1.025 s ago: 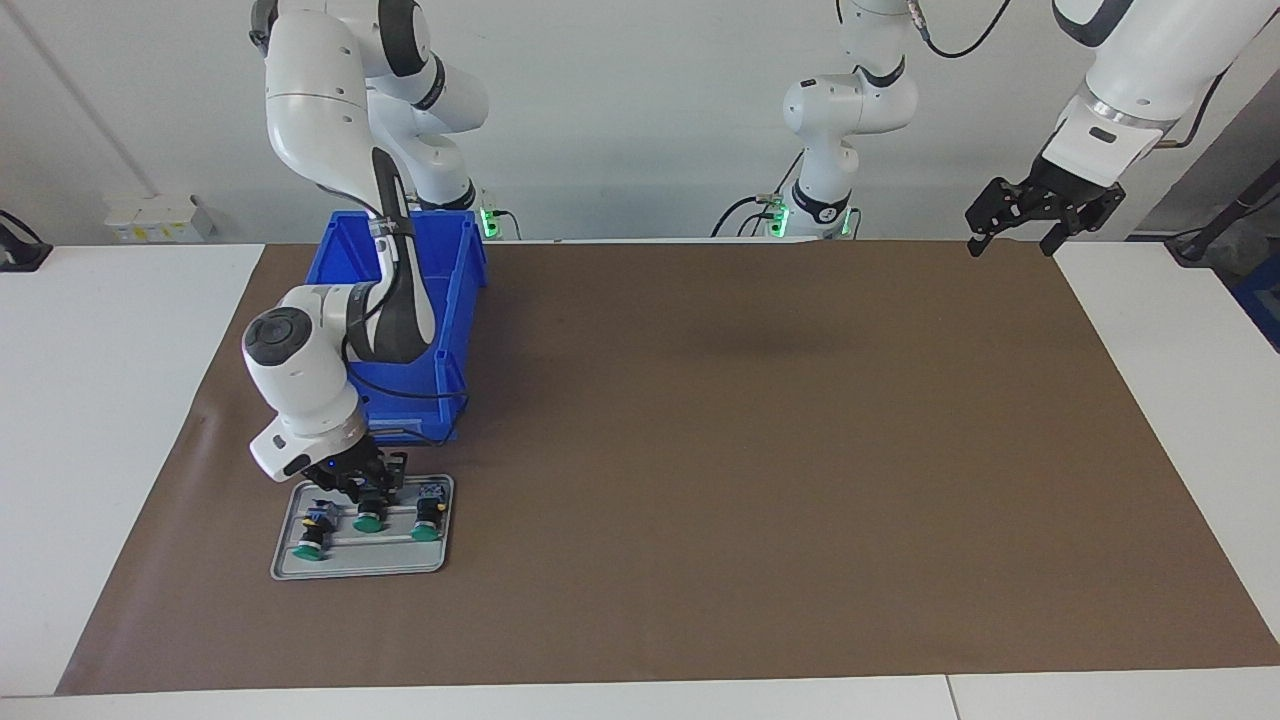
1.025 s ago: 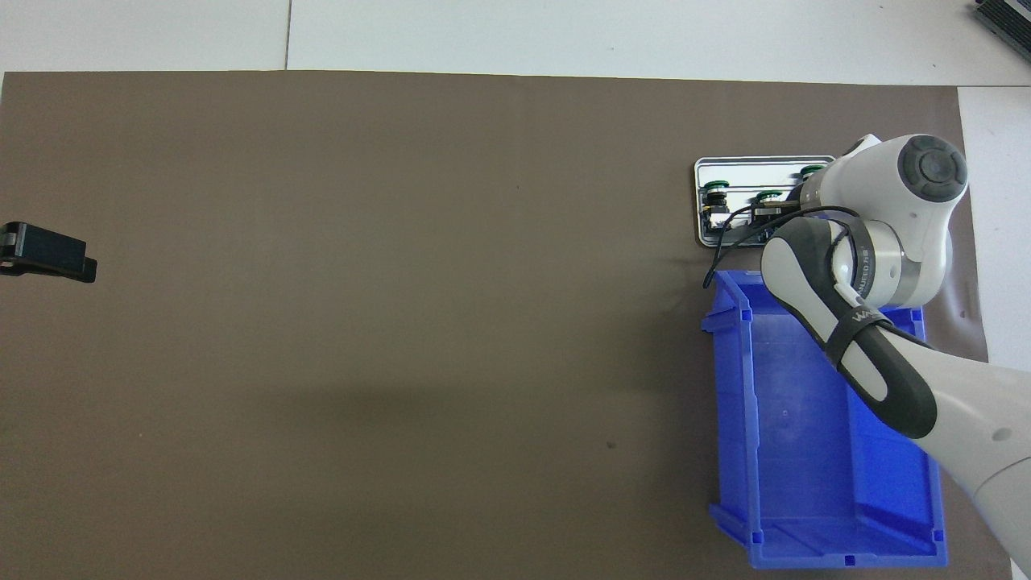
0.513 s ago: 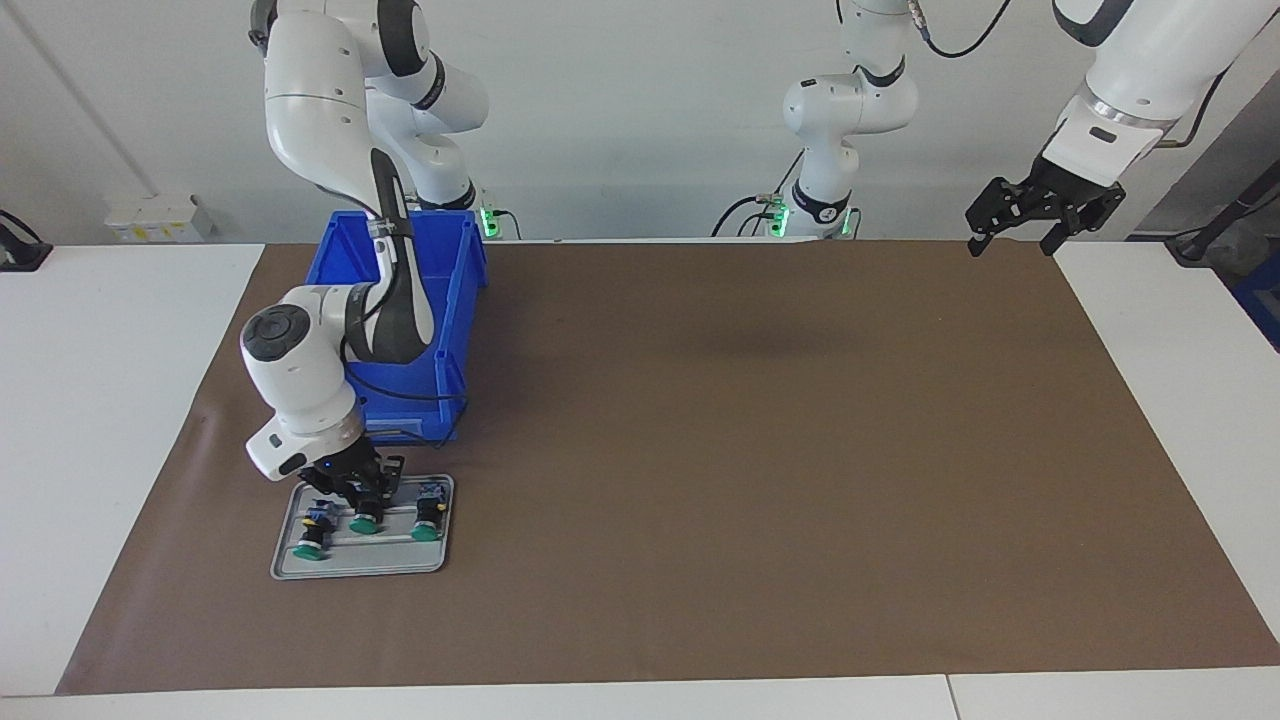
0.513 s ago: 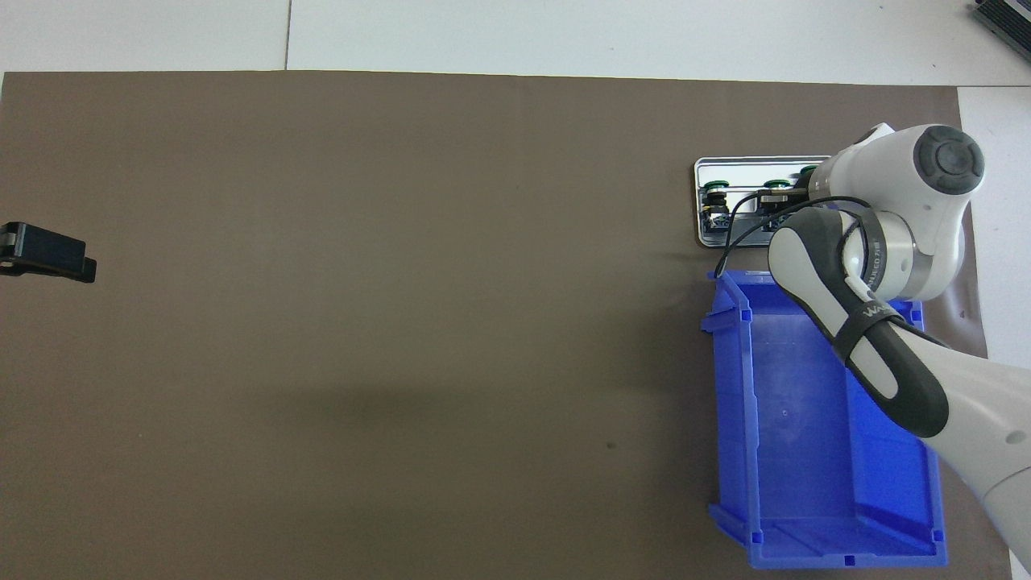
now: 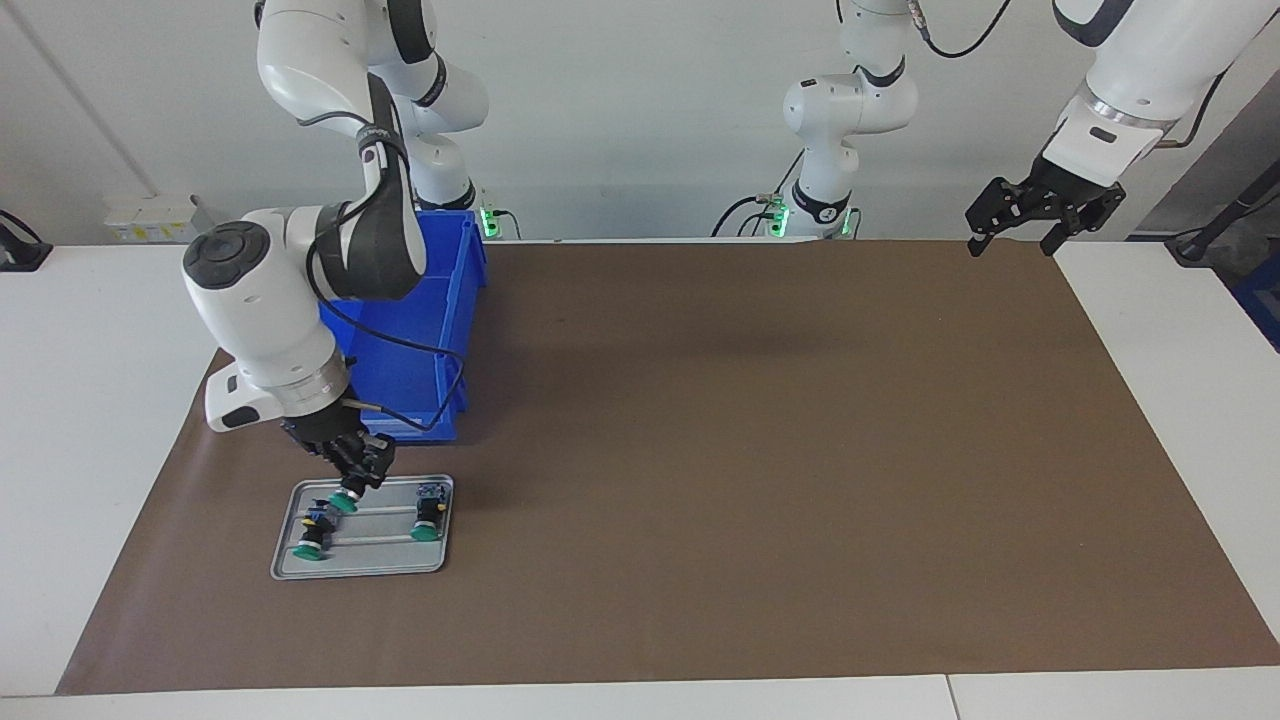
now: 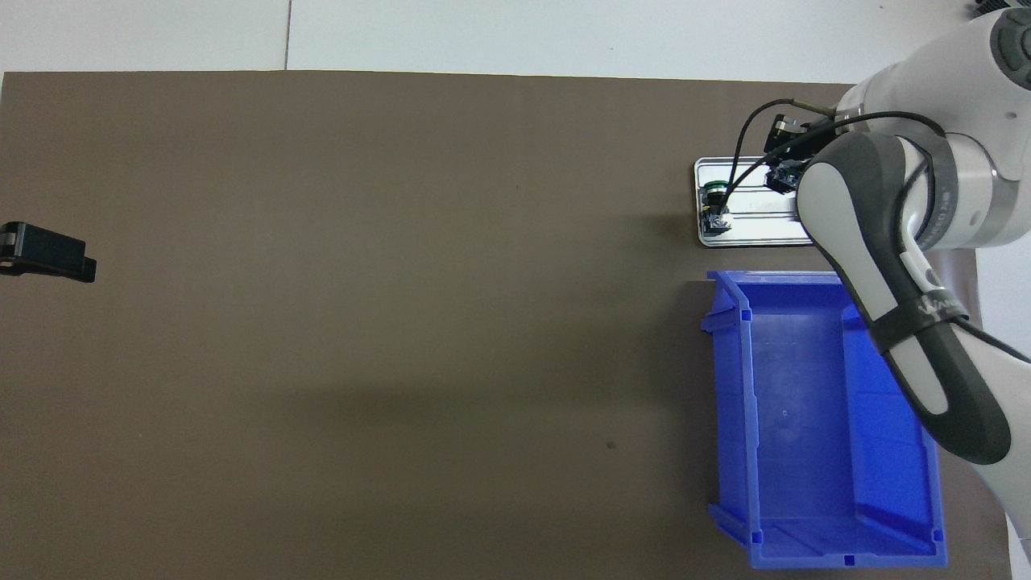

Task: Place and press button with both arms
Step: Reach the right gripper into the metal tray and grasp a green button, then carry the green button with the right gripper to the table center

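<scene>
1 button clamped in right jaws, 2 buttons on tray, left jaws wide open

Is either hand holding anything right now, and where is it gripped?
The right hand holds a button by its black body, green cap down, above the tray. The left hand holds nothing.

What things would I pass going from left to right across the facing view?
Right gripper holding a button over the metal tray, blue bin beside it → bare brown mat → left gripper, waiting open above the mat's corner.
</scene>
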Available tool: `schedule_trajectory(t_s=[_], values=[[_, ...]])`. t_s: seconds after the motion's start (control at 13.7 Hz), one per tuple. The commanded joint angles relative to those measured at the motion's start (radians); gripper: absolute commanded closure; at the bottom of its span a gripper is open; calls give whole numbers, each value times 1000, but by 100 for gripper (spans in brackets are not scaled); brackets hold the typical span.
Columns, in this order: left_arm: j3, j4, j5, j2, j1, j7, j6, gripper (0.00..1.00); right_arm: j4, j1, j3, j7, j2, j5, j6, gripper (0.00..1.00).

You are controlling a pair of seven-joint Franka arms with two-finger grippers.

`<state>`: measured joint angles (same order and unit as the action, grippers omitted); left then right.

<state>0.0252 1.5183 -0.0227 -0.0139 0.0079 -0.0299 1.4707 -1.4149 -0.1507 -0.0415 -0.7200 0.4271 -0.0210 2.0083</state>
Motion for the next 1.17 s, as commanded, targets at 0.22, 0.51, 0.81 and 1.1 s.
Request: schedule_trajectory(t_s=[0.22, 0.51, 0.81, 1.1], values=[[10, 19, 15, -15, 12, 5, -6, 0, 36, -205, 8, -733, 21, -7, 88, 100], [10, 19, 15, -15, 12, 5, -6, 0, 22, -358, 8, -1137, 39, 12, 159, 100], [10, 19, 15, -15, 12, 5, -6, 0, 14, -481, 6, -1450, 110, 67, 185, 100], [10, 19, 15, -15, 12, 5, -6, 0, 7, -543, 8, -1667, 177, 173, 190, 100]])
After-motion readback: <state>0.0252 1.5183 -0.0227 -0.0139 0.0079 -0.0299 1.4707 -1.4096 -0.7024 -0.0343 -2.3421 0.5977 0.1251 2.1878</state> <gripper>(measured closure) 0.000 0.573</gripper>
